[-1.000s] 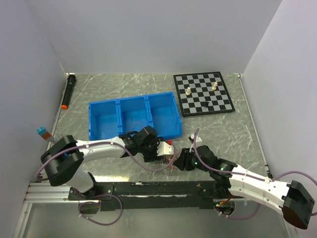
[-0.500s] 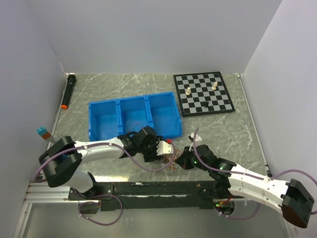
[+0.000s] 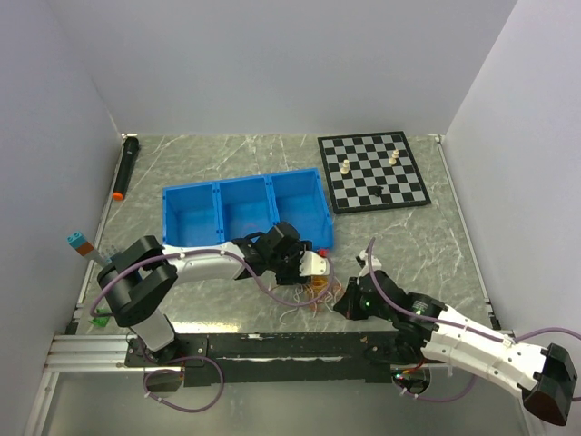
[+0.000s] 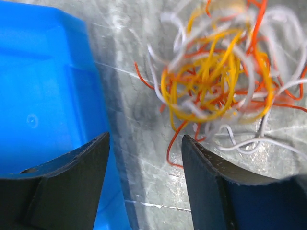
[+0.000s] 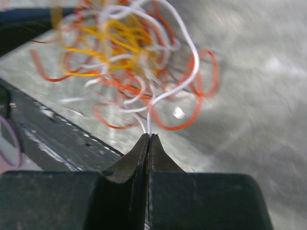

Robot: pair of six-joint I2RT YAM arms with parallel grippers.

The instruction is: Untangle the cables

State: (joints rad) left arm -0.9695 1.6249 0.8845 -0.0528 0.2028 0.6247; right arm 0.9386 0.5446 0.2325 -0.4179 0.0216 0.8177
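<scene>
The cables (image 3: 318,292) are a loose tangle of thin red, orange and white wires on the marble table, between the two grippers. My left gripper (image 3: 318,272) hangs just behind the tangle, beside the blue bin's front right corner. In the left wrist view its fingers (image 4: 144,140) stand open with the bin's edge, table and a loose red wire end between them, and the rest of the cables (image 4: 216,76) lie ahead and to the right. My right gripper (image 3: 345,304) sits at the tangle's right side. In the right wrist view it (image 5: 149,136) is shut on a white cable that runs up into the bundle (image 5: 124,57).
A blue three-compartment bin (image 3: 245,218) stands right behind the left gripper, its wall (image 4: 43,86) filling the left of that wrist view. A chessboard (image 3: 372,171) with a few pieces lies at the back right. A black torch (image 3: 125,166) lies far left. The dark base rail (image 3: 272,345) runs just in front of the tangle.
My right gripper has shut on a white cable and drawn slightly right. The left gripper has moved right, and the tangle has shifted right with them.
</scene>
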